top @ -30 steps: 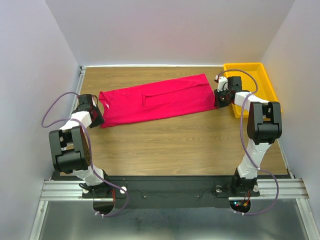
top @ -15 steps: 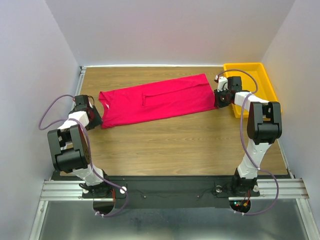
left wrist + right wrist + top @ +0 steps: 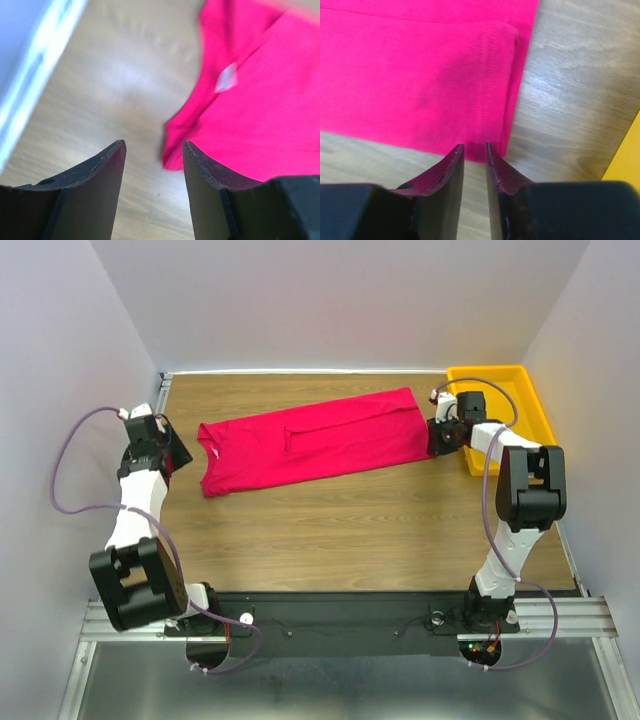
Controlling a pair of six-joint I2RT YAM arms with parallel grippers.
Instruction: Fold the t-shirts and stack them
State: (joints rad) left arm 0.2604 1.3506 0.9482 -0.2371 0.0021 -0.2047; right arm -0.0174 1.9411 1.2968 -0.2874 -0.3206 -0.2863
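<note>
One crimson-pink t-shirt (image 3: 310, 440) lies folded into a long strip across the far half of the table, its neck end at the left. My left gripper (image 3: 172, 450) is open and empty, hovering left of the shirt's left end. In the left wrist view (image 3: 153, 146) bare wood shows between the jaws, and the shirt's corner (image 3: 175, 150) shows there too, by the right jaw's tip. My right gripper (image 3: 437, 440) sits low at the shirt's right near corner. In the right wrist view (image 3: 474, 146) the jaws stand narrowly apart, with the shirt's hem (image 3: 490, 100) right at their tips.
A yellow plastic tray (image 3: 490, 370) stands at the far right corner, just behind the right gripper; its edge shows in the right wrist view (image 3: 627, 155). White walls close the table on the left, the back and the right. Bare wood (image 3: 350, 520) lies in front of the shirt.
My left arm has lifted and swung back to the left, away from the shirt's left end. The shirt and the right gripper have not moved.
</note>
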